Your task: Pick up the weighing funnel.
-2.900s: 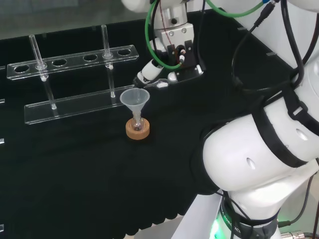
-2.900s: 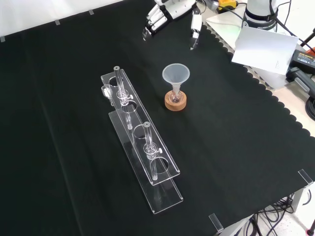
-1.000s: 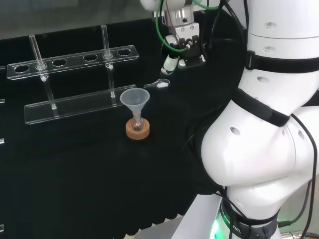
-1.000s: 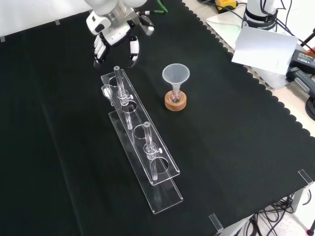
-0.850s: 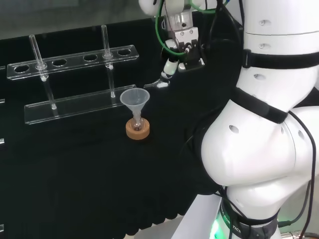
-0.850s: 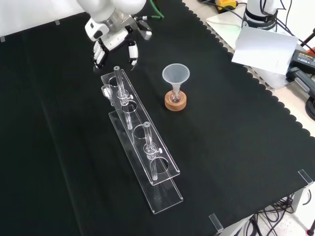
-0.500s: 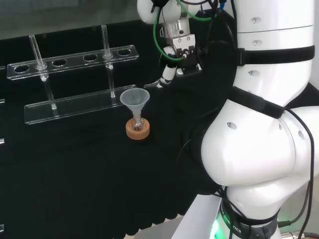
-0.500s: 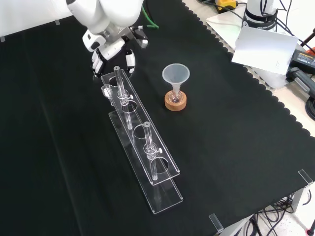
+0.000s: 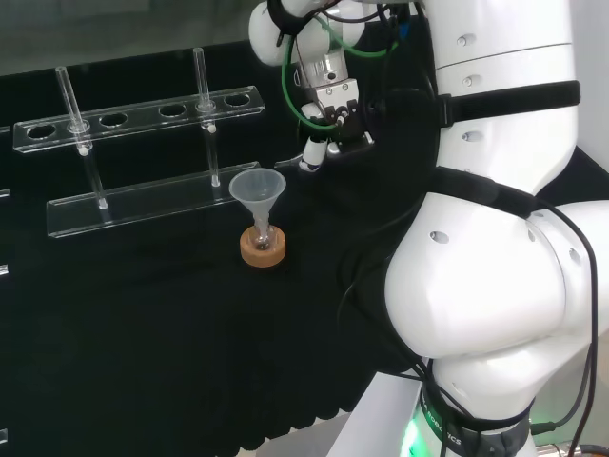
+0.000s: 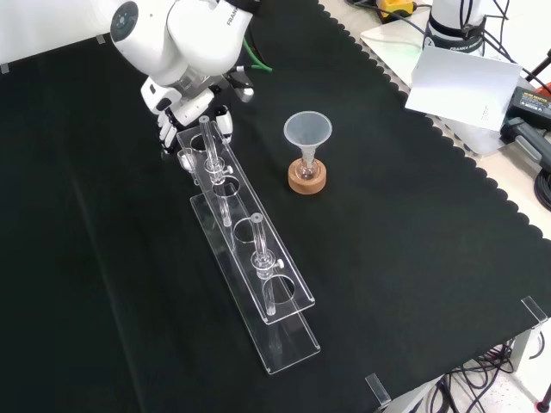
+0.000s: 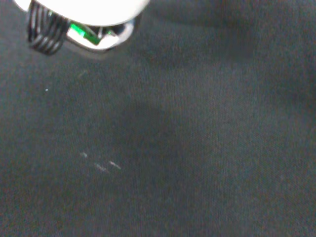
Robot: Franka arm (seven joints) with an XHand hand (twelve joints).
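The hand (image 10: 184, 114) has come down across the tabletop and now hangs just above the weighing funnel (image 10: 183, 157), fingers loosely spread, pointing down and holding nothing. The weighing funnel lies unmoved on the black cloth, just beside the upper end, in the front view, of the clear test-tube rack (image 10: 258, 284). The grasp seems about to begin, and closing fingers could catch the rack.

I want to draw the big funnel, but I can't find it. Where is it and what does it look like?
Find the long clear rack on the black cloth. In the front view the funnel stands alone to the right of its far end, on a brown cork ring. It is a wide cone, mouth up, unlike the rack's thin straight tubes.
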